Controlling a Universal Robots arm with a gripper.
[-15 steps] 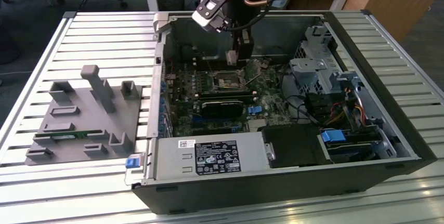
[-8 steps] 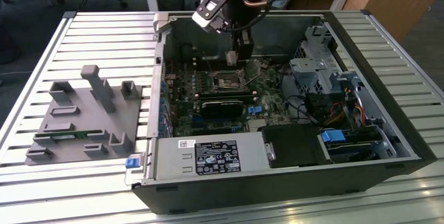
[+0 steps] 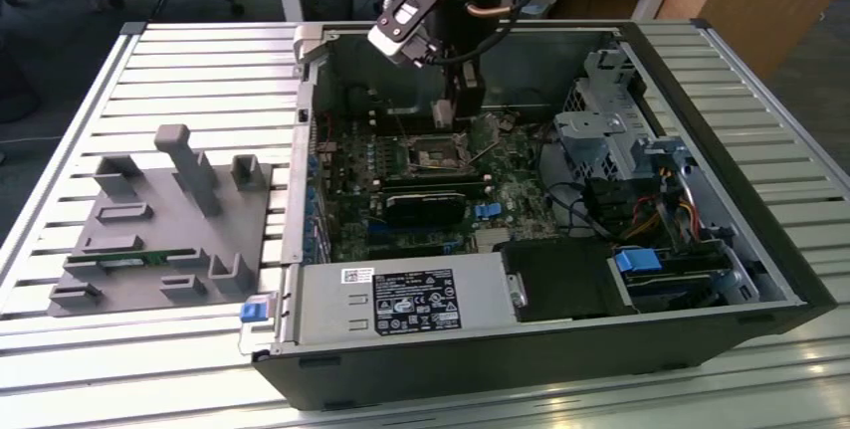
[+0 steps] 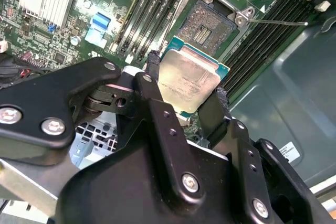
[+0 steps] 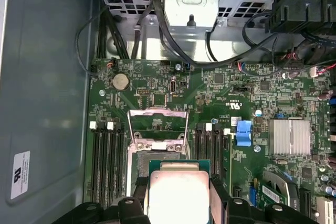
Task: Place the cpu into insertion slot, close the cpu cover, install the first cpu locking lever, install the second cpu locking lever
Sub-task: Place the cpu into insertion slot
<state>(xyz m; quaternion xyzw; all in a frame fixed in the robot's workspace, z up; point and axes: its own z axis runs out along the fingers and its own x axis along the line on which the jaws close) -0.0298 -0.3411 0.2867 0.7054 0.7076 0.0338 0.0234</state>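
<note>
Indoors, slatted table (image 3: 199, 66); gripper (image 4: 186, 82) holds cpu (image 5: 178, 192)

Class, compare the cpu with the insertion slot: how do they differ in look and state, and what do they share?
The cpu has a smooth silver-grey top; the insertion slot shows a dark pin field. The cpu is gripped between the fingers, off the motherboard; the insertion slot sits fixed on it, empty. Both are square and similar in outline.

From here I see the chip (image 5: 178, 195) run off the picture's edge in the first wrist view, and it covers most of the socket (image 5: 139, 166). In the second wrist view the fingers (image 4: 157, 98) hide parts of two of its sides.
</note>
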